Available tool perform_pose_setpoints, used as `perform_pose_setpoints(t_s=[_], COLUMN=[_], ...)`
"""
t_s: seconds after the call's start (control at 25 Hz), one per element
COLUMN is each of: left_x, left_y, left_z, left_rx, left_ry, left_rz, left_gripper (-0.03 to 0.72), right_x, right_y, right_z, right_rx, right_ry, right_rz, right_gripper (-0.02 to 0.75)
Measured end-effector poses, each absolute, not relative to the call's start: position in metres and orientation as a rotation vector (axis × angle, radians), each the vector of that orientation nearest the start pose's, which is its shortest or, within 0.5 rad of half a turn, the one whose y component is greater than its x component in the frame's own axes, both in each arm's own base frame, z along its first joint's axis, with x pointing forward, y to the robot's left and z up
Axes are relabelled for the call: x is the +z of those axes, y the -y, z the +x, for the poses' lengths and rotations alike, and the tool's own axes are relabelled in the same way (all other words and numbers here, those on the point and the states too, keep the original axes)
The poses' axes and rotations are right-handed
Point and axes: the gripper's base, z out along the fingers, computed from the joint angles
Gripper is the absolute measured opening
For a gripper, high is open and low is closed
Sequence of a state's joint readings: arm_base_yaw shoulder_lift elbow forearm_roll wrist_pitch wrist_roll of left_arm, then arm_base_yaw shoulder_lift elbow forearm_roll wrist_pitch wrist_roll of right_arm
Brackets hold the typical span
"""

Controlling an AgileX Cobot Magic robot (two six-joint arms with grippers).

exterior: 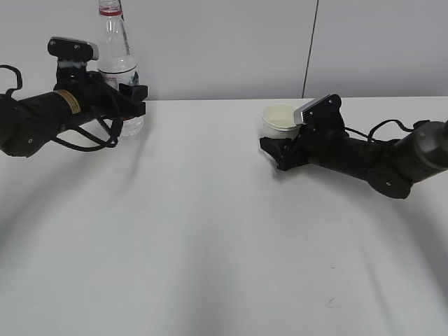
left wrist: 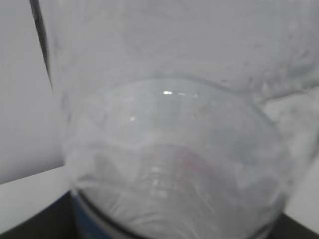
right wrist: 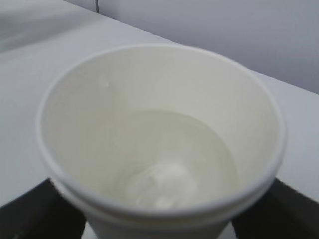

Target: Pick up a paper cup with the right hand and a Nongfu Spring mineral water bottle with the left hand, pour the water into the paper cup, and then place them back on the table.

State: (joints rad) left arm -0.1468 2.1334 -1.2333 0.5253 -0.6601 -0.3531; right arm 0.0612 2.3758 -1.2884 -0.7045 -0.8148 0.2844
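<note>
While my left hand [exterior: 133,99] sits at about ten o'clock over the table [exterior: 210,231], its black fingers are clamped around the lower body of the Nongfu Spring mineral water bottle [exterior: 117,63], which stands upright with its base a little above the tabletop and its red neck ring at the very top of the exterior view. Through my left wrist camera the bottle [left wrist: 169,149] fills nearly everything, a blurred clear wall with a rounded curve across the middle, too close for me to judge how much liquid is inside. My right hand [exterior: 283,150] lies at roughly two o'clock, well apart from the left, and its fingers are opening around the paper cup [exterior: 278,120], low on the sides; the cup is upright, and I cannot tell whether its base touches the table or sits just above it. From my right wrist camera I look straight down into the cup [right wrist: 159,124], where the water [right wrist: 174,164] lies as a shallow clear pool over the bottom, with the cream wall above it dry apart from a small drop near the rim at eleven o'clock.
</note>
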Motion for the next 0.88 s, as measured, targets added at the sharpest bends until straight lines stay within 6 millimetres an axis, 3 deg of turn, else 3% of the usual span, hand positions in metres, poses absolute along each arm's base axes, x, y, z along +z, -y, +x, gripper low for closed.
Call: perform_pose_setpoints(t_s=[0.16,0.88], left_x=[0.1552,0.1552], left_y=[0.0944,0.0944], left_z=[0.4471,0.4471], left_rx=[-0.330,-0.330], left_ry=[-1.743,-1.743], left_rz=[0.421,0.421], left_gripper=[0.392,0.392], right_x=[0.0649,0.0639], right_y=[-0.0699,-0.0686], right_z=[0.4574,0.4578], right_rx=[0.325,0.359], right_ry=[-1.785,-1.822], right_rz=[-0.605,-0.535], right_gripper=[0.609,0.617])
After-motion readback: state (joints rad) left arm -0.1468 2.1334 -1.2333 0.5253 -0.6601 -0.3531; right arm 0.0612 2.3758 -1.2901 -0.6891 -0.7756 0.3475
